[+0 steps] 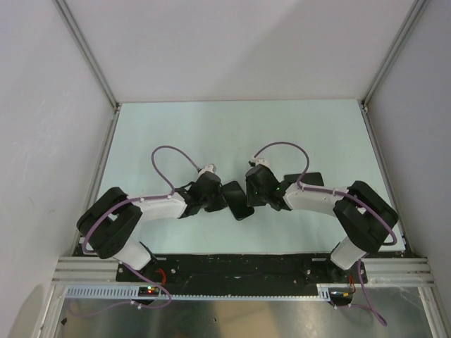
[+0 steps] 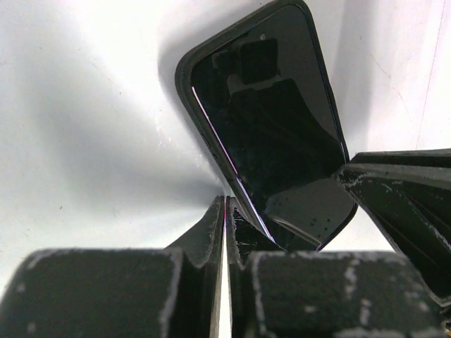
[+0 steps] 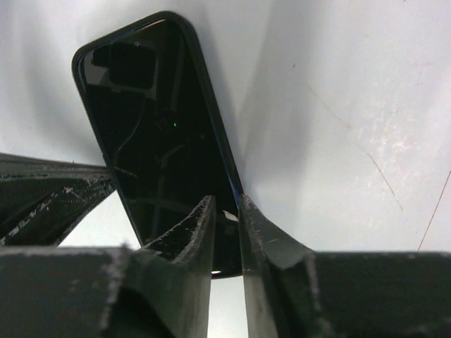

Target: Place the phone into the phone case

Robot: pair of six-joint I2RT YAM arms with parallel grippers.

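Low in the frame, the left pincer [image 2: 225, 208] is squeezed nearly closed on the phone case [image 2: 184, 74] rim. The phone [image 2: 275, 127] sits in it, centre frame above the bench [image 1: 211, 127]. The right pincer [image 3: 225, 208] is slightly open at the phone's right edge.

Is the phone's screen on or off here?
Off, it seems: the phone shows only black, reflecting glass in both wrist views. Only the left pincer grips an edge.
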